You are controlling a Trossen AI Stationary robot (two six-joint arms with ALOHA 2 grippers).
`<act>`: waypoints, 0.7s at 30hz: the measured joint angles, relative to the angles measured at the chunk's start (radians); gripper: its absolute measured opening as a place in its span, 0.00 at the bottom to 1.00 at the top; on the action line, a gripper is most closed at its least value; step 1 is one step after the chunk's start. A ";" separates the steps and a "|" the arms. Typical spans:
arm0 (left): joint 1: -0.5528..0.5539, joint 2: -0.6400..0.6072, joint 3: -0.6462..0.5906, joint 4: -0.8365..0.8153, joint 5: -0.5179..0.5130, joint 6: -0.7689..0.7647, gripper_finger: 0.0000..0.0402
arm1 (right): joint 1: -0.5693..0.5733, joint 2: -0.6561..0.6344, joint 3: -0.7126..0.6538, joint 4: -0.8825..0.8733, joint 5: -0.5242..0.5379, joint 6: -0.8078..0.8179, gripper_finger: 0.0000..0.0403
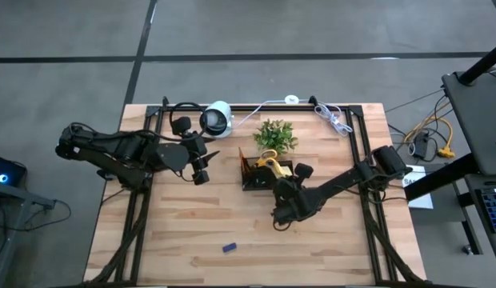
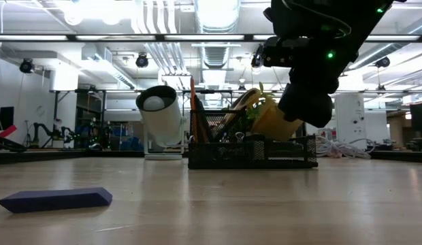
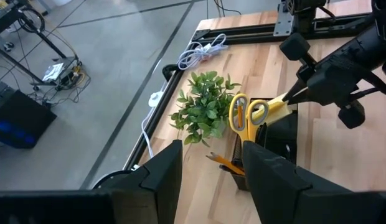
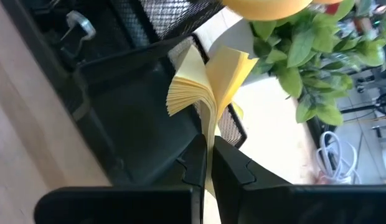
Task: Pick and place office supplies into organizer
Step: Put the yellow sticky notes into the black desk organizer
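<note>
I saw the right gripper (image 4: 208,163) pinch together on the fanned paper sticky-note pad (image 4: 208,78), just above the black mesh organizer (image 1: 256,174). The left gripper (image 3: 208,165) hovered beside it, jaws apart, empty. The flat blue block (image 1: 229,248) lay on the wooden table (image 1: 192,232).

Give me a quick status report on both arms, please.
Right gripper shut on sticky-note pad, over the organizer. Left gripper open, waiting beside it. Blue block left on table.

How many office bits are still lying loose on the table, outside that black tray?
1: a small blue block lies alone near the table's front edge. The yellow sticky-note pad is pinched in the right tool over the organizer, not on the table. Small clips could be hidden.
</note>
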 joint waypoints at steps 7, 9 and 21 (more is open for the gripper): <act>0.000 0.001 0.000 0.000 0.000 0.000 0.38 | 0.000 0.000 0.006 0.005 -0.056 0.000 0.03; 0.000 0.001 0.000 0.000 0.000 0.000 0.38 | -0.002 0.000 0.010 0.007 -0.056 0.001 0.05; 0.000 0.001 -0.011 0.001 0.000 0.000 0.38 | -0.014 -0.005 0.029 0.025 -0.049 0.001 0.22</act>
